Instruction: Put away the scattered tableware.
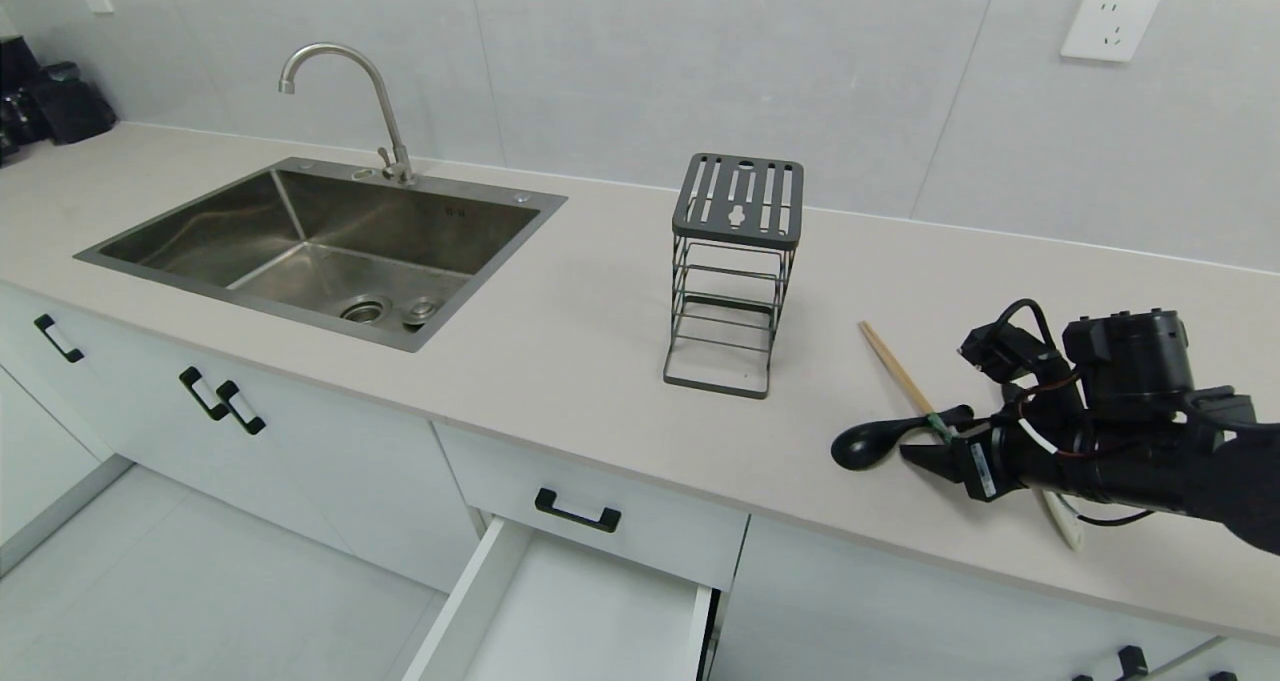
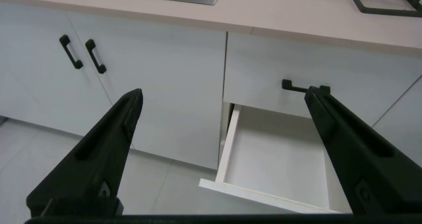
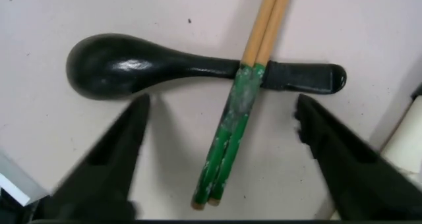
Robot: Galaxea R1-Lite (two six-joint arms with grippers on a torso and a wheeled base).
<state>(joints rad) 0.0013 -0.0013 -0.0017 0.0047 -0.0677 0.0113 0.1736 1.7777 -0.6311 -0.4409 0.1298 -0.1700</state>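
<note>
At my 4 o'clock on the beige counter [image 1: 600,341]: glossy black spoon [image 3: 132,66] lies under green-tipped wooden chopsticks [image 3: 247,99] | right gripper [image 3: 221,105] spread above them, left gripper [image 2: 224,95] spread too | spoon looks slick, rigid; I'd pinch its handle.

No text, number or sign is legible. A small dark mark on the rear wall of the sink [image 1: 455,223] and a white tag on the right pincer [image 1: 935,433] body are both too small to read.
</note>
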